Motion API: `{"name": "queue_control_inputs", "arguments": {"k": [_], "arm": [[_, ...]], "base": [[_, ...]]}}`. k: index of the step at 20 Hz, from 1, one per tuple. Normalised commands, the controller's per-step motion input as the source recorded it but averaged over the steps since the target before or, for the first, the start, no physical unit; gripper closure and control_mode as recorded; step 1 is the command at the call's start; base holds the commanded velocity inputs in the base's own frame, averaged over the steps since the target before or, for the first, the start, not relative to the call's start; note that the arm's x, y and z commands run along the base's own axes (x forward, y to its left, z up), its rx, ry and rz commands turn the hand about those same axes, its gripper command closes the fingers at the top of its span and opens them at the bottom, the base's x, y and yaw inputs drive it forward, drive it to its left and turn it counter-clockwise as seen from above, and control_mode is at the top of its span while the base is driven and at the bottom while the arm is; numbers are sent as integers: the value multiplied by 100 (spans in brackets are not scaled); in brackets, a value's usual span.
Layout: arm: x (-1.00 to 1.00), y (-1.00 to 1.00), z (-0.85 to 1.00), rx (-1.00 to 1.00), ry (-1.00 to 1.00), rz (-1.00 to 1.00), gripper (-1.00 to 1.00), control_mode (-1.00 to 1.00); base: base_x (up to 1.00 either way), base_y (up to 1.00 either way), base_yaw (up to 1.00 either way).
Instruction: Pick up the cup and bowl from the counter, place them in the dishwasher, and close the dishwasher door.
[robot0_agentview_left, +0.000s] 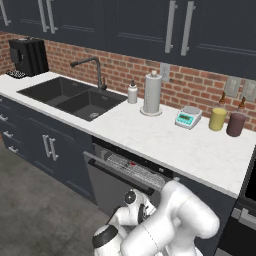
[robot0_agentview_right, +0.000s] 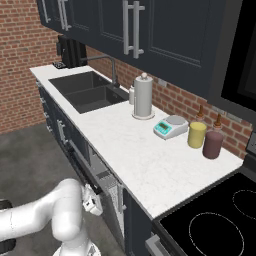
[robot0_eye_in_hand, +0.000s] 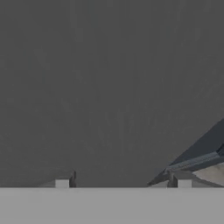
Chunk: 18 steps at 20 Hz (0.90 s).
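Two small dark finger tips (robot0_eye_in_hand: 62, 183) of my pincer (robot0_eye_in_hand: 123, 183) stand well apart, released, with nothing between them, facing a flat grey surface that I cannot identify. One dishwasher (robot0_agentview_left: 131, 170) with a white wire rack sits under the long white marbled counter (robot0_agentview_left: 165, 140), its flat dark grey dishwasher door (robot0_agentview_left: 107, 187) tilted ajar just beyond my white arm (robot0_agentview_left: 170, 225). On the counter along the brick wall: one white paper-towel roll (robot0_agentview_left: 153, 93), one small white scale (robot0_agentview_left: 188, 117), one yellow jar (robot0_agentview_left: 217, 119), one maroon jar (robot0_agentview_left: 235, 124).
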Motion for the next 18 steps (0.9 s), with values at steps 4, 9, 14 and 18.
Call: {"name": "queue_control_inputs", "arguments": {"k": [4, 9, 14, 18], "arm": [[100, -100, 0, 13, 5, 0, -100, -100], [100, -100, -11, 14, 6, 0, -100, -100], [100, -100, -57, 4, -2, 4, -100, -100], [100, -100, -78, 0, -6, 5, -100, -100]], "base": [[0, 0, 0], [0, 0, 0], [0, 0, 0], [0, 0, 0]]}}
